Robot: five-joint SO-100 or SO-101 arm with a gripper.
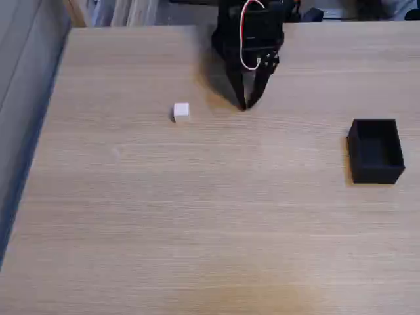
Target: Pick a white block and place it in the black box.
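Observation:
A tiny white block (181, 110) lies on the wooden table, left of centre toward the back. The black box (375, 150) stands at the right side, lidless, and its dark inside looks empty. My black gripper (245, 105) hangs from the arm at the top centre, pointing down, its two fingers meeting at the tips with nothing between them. It is to the right of the white block with a clear gap, and well left of the box. A red and white wire loops over the wrist.
The wooden table (197, 230) spans most of the view. Its left edge runs diagonally along a grey floor strip. Behind the arm at the back edge stand some furniture and clutter.

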